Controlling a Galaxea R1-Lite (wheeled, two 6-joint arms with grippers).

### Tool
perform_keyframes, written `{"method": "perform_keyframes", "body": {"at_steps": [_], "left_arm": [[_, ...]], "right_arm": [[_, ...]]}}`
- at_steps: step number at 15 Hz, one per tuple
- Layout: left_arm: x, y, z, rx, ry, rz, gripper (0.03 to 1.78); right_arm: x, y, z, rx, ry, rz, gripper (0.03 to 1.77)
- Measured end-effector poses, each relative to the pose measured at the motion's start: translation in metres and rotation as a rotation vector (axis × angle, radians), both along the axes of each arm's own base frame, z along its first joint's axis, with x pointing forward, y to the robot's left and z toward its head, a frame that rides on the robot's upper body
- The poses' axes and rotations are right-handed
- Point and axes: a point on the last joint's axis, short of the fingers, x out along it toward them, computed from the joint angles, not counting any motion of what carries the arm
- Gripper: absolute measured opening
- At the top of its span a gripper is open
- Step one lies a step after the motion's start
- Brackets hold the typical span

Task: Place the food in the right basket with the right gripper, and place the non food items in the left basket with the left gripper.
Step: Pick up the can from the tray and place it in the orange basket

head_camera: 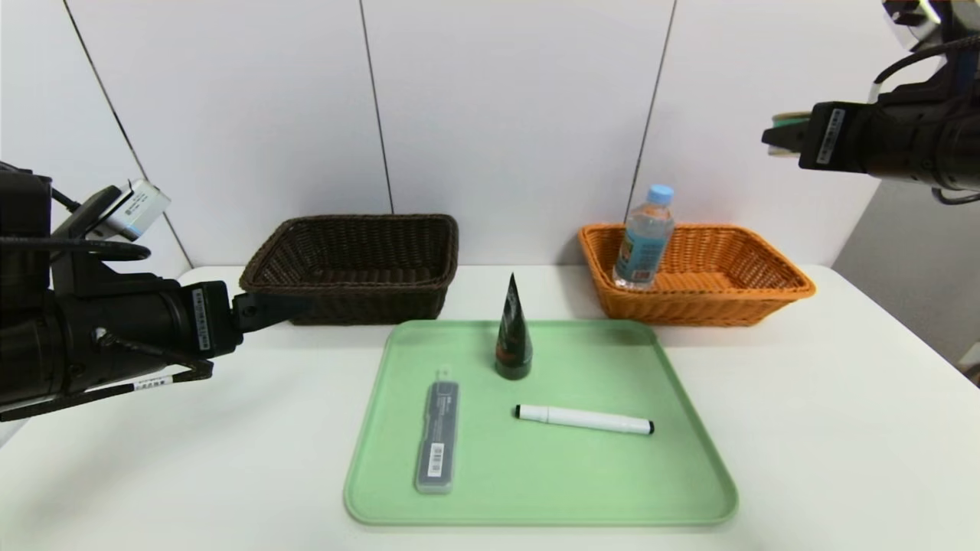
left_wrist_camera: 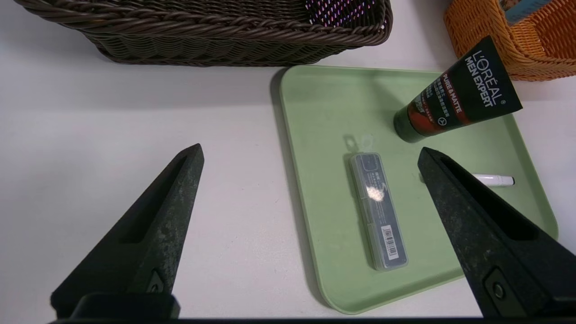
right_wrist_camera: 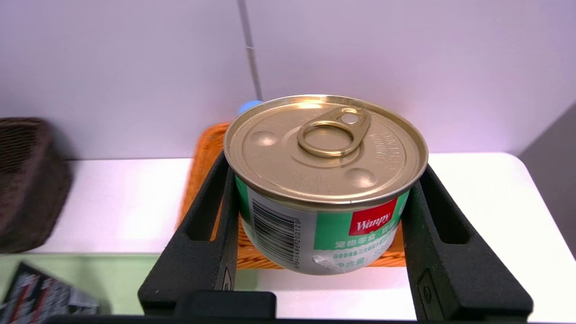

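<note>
My right tool is closed on the sides of a Wanpy can, gripping it high above the worktop, with the can's gold pull-ring lid in full view of my wrist. My left tool is open, its fingers spread wide and holding nothing; it hangs over the worktop, on the near side of the dark woven basket.

To the right of my left tool lies the green tray. On it, nearest me, is a slim grey case with a clear cover and a barcode label, lying lengthwise away from me. Farther right of that tool, a white marker with black ends lies crosswise on the tray. A little beyond the marker, a dark L'Oréal tube stands on its cap, pointed end up.

Past the tray, the dark basket sits just beyond my left tool. The orange basket sits well below my right tool, and the can is still out of it. Inside, at its left end, a clear bottle with a blue cap stands slightly tilted. Farthest from both tools rises the white wall.
</note>
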Motion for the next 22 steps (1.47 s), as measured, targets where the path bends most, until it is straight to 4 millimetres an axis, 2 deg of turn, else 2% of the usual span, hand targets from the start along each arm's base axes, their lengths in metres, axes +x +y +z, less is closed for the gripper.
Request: {"method": "perform_keyframes", "body": {"at_steps": [5, 11, 15, 22], "left_arm": [[0.001, 0.000, 0.000, -0.001, -0.002, -0.001, 1.69], [0.005, -0.001, -0.002, 0.000, 0.010, -0.003, 1.69], [0.009, -0.002, -0.003, 0.000, 0.013, -0.006, 1.69], [0.013, -0.003, -0.007, 0.005, 0.029, -0.008, 1.69]], "right_arm": [[0.042, -0.024, -0.038, 0.041, 0.123, -0.051, 0.98], [0.093, -0.033, -0.087, 0.112, 0.258, -0.067, 0.98], [0.122, -0.037, -0.111, 0.111, 0.301, -0.087, 0.98], [0.152, -0.039, -0.143, 0.102, 0.353, -0.099, 0.98]]}}
